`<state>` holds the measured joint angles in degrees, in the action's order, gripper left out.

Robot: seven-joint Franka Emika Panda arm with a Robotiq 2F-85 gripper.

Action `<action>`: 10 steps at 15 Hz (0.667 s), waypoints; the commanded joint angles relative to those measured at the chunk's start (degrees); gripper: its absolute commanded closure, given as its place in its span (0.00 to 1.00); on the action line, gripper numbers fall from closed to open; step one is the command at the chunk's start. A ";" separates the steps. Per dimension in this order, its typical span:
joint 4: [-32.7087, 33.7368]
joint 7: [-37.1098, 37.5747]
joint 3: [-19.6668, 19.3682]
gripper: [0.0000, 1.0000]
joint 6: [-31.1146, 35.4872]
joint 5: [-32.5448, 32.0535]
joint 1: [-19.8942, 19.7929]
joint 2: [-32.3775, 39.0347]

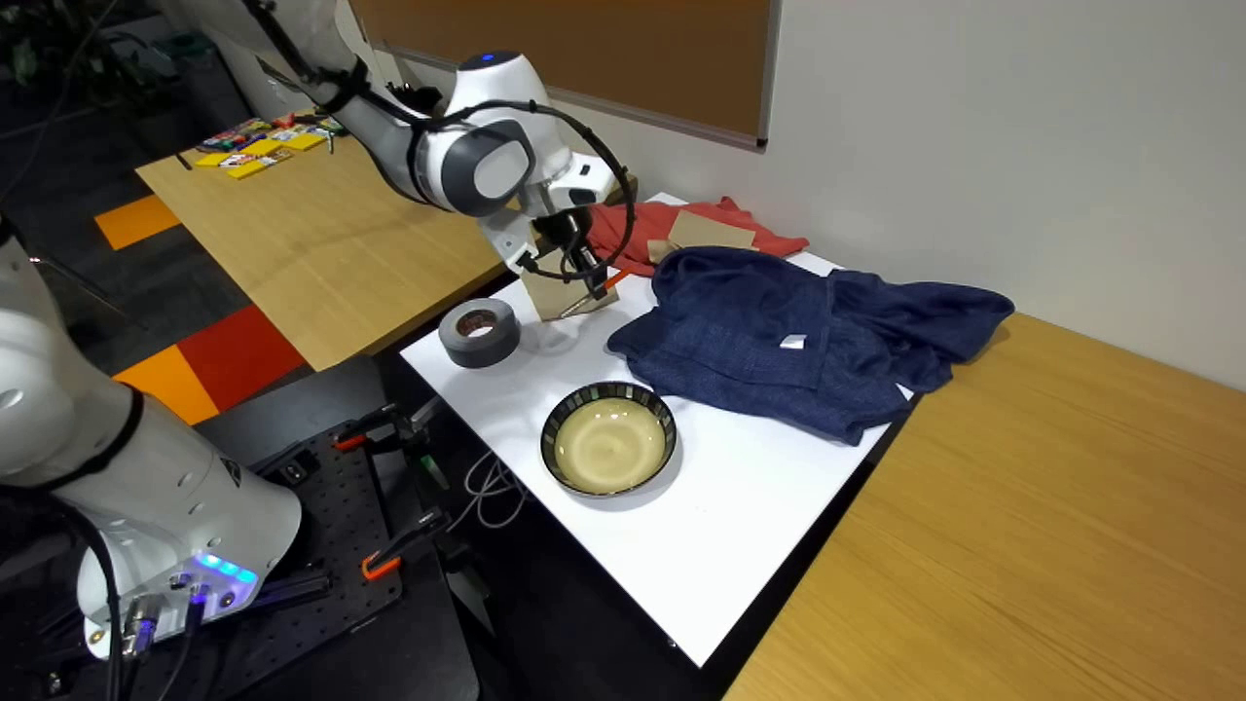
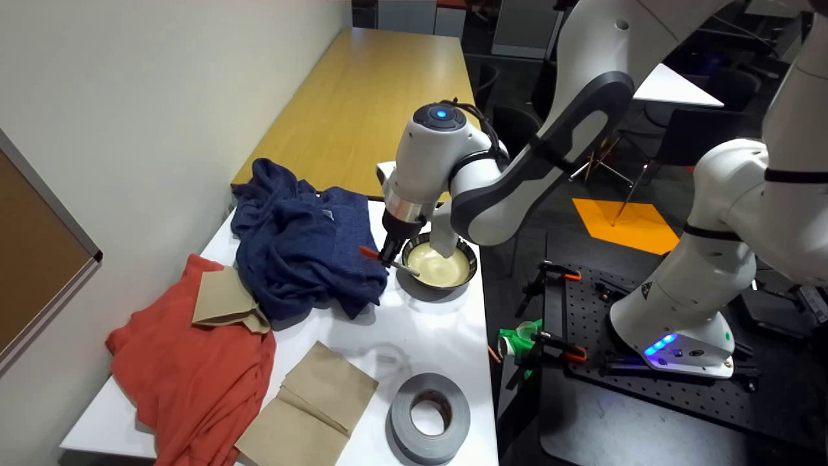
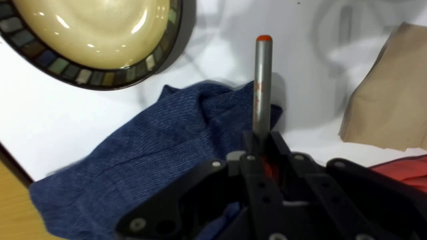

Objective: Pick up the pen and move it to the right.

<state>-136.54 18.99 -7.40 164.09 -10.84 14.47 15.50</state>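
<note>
The pen (image 3: pixel 263 86) is a slim stick with a silver-grey front part and a small orange tip in the wrist view. Its reddish-orange rear part shows dimly between the fingers. My gripper (image 3: pixel 265 141) is shut on the pen around its middle. In an exterior view the gripper (image 1: pixel 596 288) holds the pen (image 1: pixel 617 278) tilted, with the pale end lower. In an exterior view the gripper (image 2: pixel 387 259) and the pen (image 2: pixel 406 268) appear in front of the bowl's edge. The pen is held above the white table, apart from its surface.
A round cream bowl (image 1: pixel 609 443) with a dark patterned rim stands on the white table (image 1: pixel 720 545). A navy cloth (image 1: pixel 769 331), a red cloth (image 2: pixel 187 362), brown paper (image 2: pixel 307 414) and a grey tape roll (image 2: pixel 429 418) lie around. A wall with a board (image 1: pixel 584 58) stands behind.
</note>
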 commanded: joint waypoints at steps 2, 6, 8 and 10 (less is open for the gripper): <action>-2.44 20.32 -14.33 0.96 -7.19 -14.06 9.60 -7.49; -0.80 20.16 -7.01 0.86 -6.86 -15.90 1.48 -5.92; -0.79 20.07 -5.84 0.86 -6.78 -15.74 0.56 -5.49; -0.79 20.05 -5.61 0.86 -6.77 -15.71 0.56 -5.33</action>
<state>-137.49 38.28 -16.35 157.65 -25.36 18.49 10.34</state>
